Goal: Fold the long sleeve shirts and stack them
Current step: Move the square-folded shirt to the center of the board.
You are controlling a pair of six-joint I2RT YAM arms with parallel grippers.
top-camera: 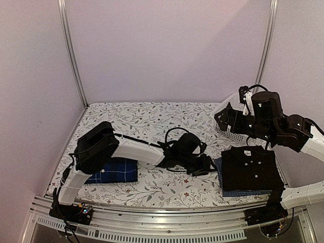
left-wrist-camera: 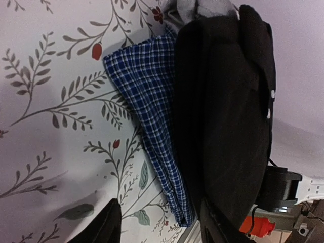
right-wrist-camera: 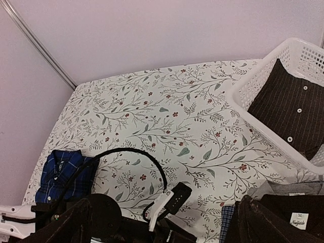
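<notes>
A plain black shirt (top-camera: 251,167) with white buttons lies folded on top of a folded fine blue check shirt (top-camera: 243,193) at the right front. A folded dark blue plaid shirt (top-camera: 114,171) lies at the left front. My left gripper (top-camera: 206,165) is open and empty, low over the table just left of the stack. In the left wrist view its gripper (left-wrist-camera: 159,228) faces the check shirt's edge (left-wrist-camera: 152,101) under the black shirt (left-wrist-camera: 228,101). My right gripper (top-camera: 224,119) is raised, open and empty, in front of the basket. The right wrist view shows its gripper (right-wrist-camera: 164,230) high over the table.
A white lattice basket (top-camera: 230,132) stands at the back right; it (right-wrist-camera: 253,86) holds a dark pinstriped shirt (right-wrist-camera: 291,106) with white buttons. The left arm's wrist and cable (right-wrist-camera: 167,202) lie mid-table. The metal front rail (top-camera: 167,223) runs along the near edge.
</notes>
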